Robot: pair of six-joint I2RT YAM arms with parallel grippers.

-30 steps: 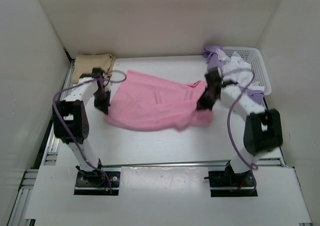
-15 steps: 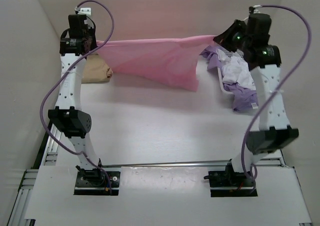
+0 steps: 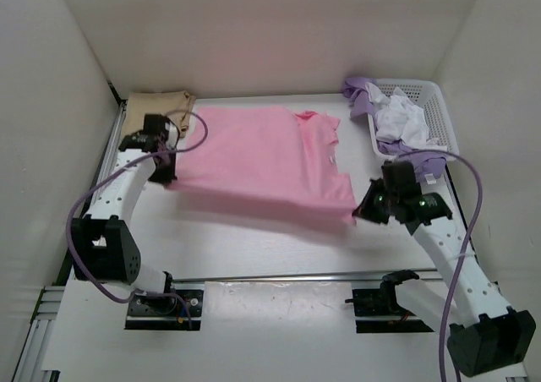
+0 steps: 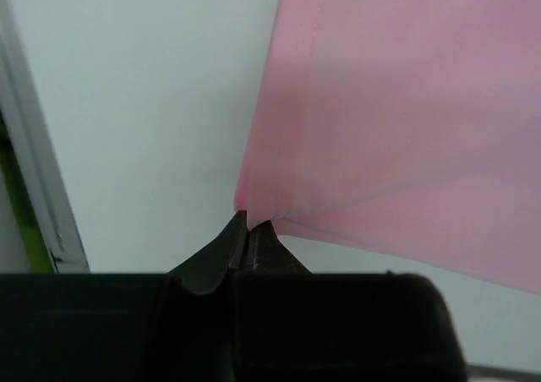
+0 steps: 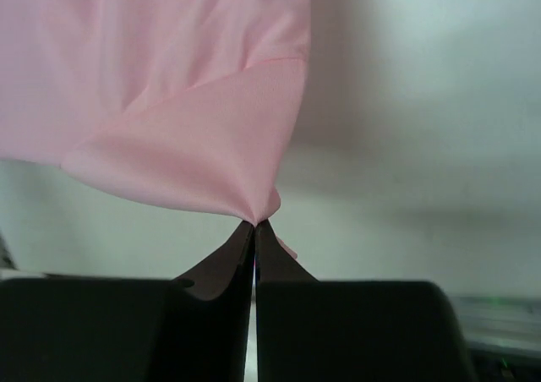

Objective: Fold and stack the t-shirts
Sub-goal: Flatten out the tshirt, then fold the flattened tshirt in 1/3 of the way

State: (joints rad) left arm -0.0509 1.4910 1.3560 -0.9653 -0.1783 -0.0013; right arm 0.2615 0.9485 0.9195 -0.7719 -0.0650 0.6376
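Pink soft cloth t-shirt [image 3: 262,158] is stretched between the two arms. Its far part lies flat on the white counter [image 3: 254,247] and its near edge is lifted clear.

On the left, the left fingers [image 4: 248,230] are clamped shut on the near-left corner. Just beyond them, at the far-left corner of the counter, lies the tan-beige cloth t-shirt [image 3: 156,105], which appears folded.

To do this spreading step well, I judge both pinches should hold while the arms draw the near edge evenly toward the bases. They should then lower it together and level, so the cloth lands without a ripple or tucked corner. A lopsided pull would skew it.

On the right, the right fingers [image 5: 255,230] are pinched closed on the near-right corner, where the fabric bunches into a small fold that wants smoothing.

At the far right, the white plastic mesh basket [image 3: 444,120] holds a crumpled white cloth t-shirt [image 3: 401,120] and a lavender purple cloth t-shirt [image 3: 362,95]. The purple one spills over the rim at the far-left corner and the near side.
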